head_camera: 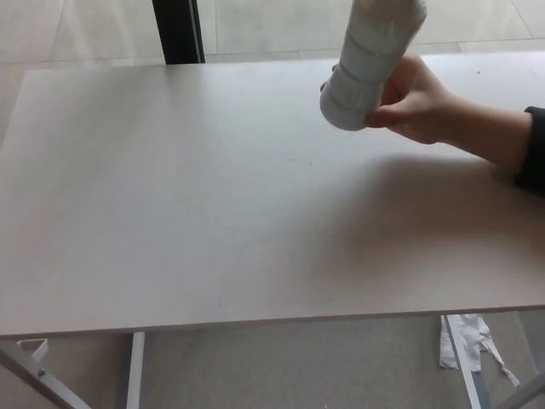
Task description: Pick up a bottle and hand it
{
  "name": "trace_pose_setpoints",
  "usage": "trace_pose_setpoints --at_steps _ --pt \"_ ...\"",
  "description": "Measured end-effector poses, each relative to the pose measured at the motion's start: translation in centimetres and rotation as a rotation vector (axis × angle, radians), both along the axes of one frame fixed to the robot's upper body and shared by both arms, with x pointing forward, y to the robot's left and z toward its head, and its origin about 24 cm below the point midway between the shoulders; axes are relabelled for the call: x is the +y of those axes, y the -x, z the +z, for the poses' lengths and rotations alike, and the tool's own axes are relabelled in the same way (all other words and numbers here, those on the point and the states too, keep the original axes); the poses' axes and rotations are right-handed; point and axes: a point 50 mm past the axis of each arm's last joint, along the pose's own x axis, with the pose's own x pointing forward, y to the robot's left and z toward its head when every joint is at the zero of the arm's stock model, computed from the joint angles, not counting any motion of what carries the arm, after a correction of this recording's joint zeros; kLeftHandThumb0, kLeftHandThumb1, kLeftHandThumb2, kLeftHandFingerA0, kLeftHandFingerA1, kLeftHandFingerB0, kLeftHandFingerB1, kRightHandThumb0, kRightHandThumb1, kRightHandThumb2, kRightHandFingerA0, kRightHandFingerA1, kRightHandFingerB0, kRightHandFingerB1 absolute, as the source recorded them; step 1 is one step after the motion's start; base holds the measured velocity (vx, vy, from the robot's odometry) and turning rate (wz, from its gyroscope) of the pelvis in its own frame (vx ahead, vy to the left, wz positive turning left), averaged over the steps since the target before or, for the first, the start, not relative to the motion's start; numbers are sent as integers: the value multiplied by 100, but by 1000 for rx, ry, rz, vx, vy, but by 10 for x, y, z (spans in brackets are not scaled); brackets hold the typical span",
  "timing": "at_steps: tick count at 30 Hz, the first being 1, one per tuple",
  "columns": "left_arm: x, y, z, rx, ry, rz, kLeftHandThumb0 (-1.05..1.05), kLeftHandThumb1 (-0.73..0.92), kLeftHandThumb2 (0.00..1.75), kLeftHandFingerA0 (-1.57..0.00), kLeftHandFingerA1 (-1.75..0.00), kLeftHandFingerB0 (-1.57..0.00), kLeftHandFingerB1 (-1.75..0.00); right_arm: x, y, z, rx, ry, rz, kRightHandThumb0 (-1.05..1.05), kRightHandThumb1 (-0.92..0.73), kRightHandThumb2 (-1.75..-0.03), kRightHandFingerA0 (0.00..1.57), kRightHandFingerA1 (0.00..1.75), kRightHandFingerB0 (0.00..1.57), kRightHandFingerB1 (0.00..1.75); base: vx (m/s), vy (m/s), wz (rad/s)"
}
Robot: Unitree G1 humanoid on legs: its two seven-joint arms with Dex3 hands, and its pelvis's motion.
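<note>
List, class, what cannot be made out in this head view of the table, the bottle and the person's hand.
1. The bottle: its top and cap are cut off by the upper edge.
2. The person's hand: fingertips hidden behind the bottle; the arm is cut off at the right edge.
3. The robot's hands: neither shows.
4. Whether the bottle's base touches the table: cannot tell.
</note>
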Motion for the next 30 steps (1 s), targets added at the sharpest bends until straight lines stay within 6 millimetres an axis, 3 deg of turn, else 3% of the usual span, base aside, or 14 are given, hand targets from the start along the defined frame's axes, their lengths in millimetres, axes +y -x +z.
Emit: trace_pose_setpoints --at_steps 1,2,3,4,9,11,12,13,16,17,18,20,21,30 --pt "1 3 -1 15 8 -13 -70 60 58 -43 -60 -46 -39 -1 1 1 -2 -1 -4 -49 -45 -84 68 84 38 52 0 0 0" --pt "1 5 -2 30 14 -28 -71 60 59 -43 -62 -43 -39 -3 2 2 -6 1 -8 -44 -60 -58 64 82 43 39 0 0 0" --pt "2 7 -2 40 18 -39 -72 55 61 -42 -63 -41 -41 -5 2 3 -8 3 -9 -44 -60 -58 66 79 43 38 0 0 0" --pt "4 9 -2 49 22 -51 -72 60 59 -42 -63 -42 -40 -6 3 4 -11 5 -7 -49 -48 -85 50 67 36 50 0 0 0" --pt "6 14 -3 54 47 -81 -69 59 58 -42 -61 -47 -38 -9 4 5 -10 4 -8 -48 -46 -86 53 70 37 51 0 0 0" --pt "5 16 -4 43 68 -81 -69 58 58 -44 -60 -50 -38 -9 5 4 -7 -2 -11 -42 -60 -59 57 67 45 36 0 0 0" --pt "5 16 -4 37 76 -85 -69 58 58 -44 -60 -50 -38 -9 5 3 -6 -4 -13 -42 -60 -59 57 67 45 36 0 0 0" --pt "5 16 -4 30 82 -89 -69 58 58 -47 -60 -53 -39 -9 6 3 -6 -5 -14 -48 -48 -85 51 70 37 50 0 0 0" --pt "5 16 -3 8 92 -108 -68 56 58 -48 -62 -53 -41 -8 4 2 -7 -13 -11 -49 -47 -86 47 70 35 51 0 0 0" --pt "5 15 -2 0 95 -109 -71 59 58 -51 -60 -51 -39 -8 4 2 -7 -14 -10 -44 -61 -59 50 69 43 37 0 0 0" --pt "5 15 -2 -3 93 -111 -70 58 58 -50 -62 -51 -40 -8 4 2 -8 -15 -9 -49 -47 -87 52 72 37 51 0 0 0" --pt "6 15 -1 -9 92 -112 -70 58 58 -50 -62 -51 -40 -8 4 2 -10 -17 -11 -49 -47 -87 52 72 37 51 0 0 0" --pt "6 15 -1 -12 91 -112 -69 56 57 -50 -61 -51 -40 -8 4 2 -11 -18 -13 -45 -60 -58 55 70 46 37 0 0 0" --pt "8 19 0 -43 110 -88 -65 57 58 -51 -60 -56 -41 -10 6 3 -26 -27 -30 -41 -61 -58 67 73 47 38 0 0 0"
